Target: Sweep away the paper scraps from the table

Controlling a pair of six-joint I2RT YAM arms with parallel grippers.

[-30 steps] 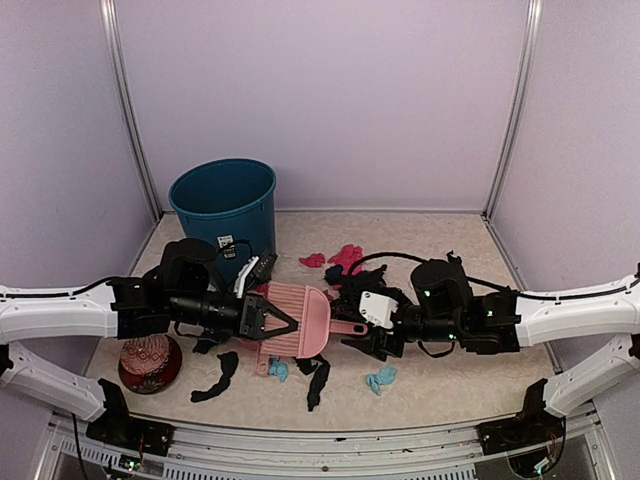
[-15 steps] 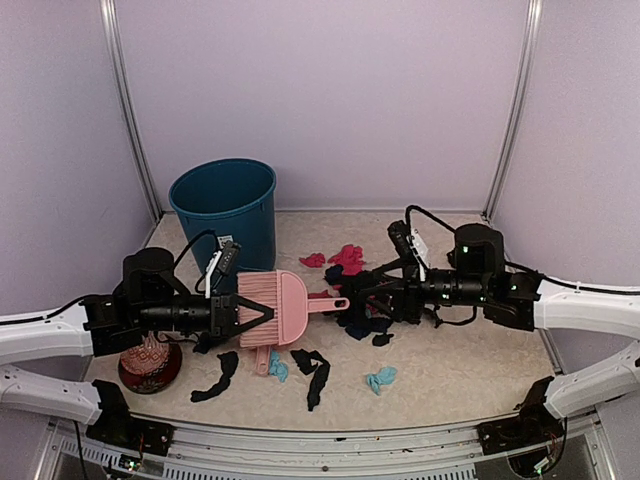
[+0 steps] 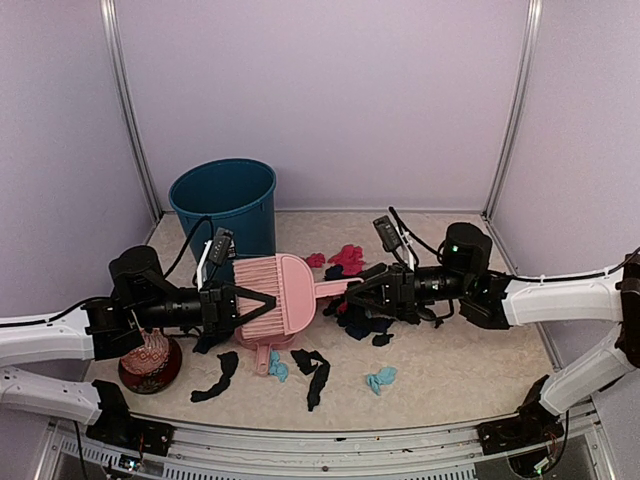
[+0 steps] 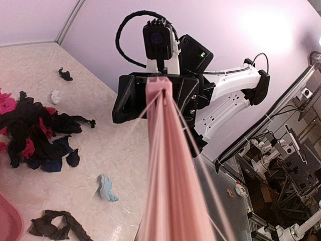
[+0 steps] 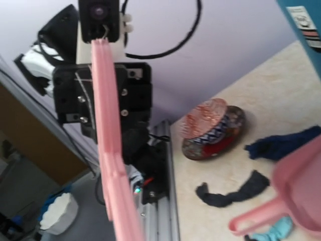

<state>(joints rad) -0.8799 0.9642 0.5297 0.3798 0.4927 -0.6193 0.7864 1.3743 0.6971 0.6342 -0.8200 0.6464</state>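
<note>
Handle of brush tipped up; right gripper seemingly pinches it, left gripper stays clamped on the bristles.

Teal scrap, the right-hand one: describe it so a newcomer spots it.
On the table, look along the near edge, right of centre. A light teal scrap lies alone on bare surface; the other teal scrap sits among black ones.

The right arm hides some paper scraps; the right wrist view's edge crops the blue bin.
</note>
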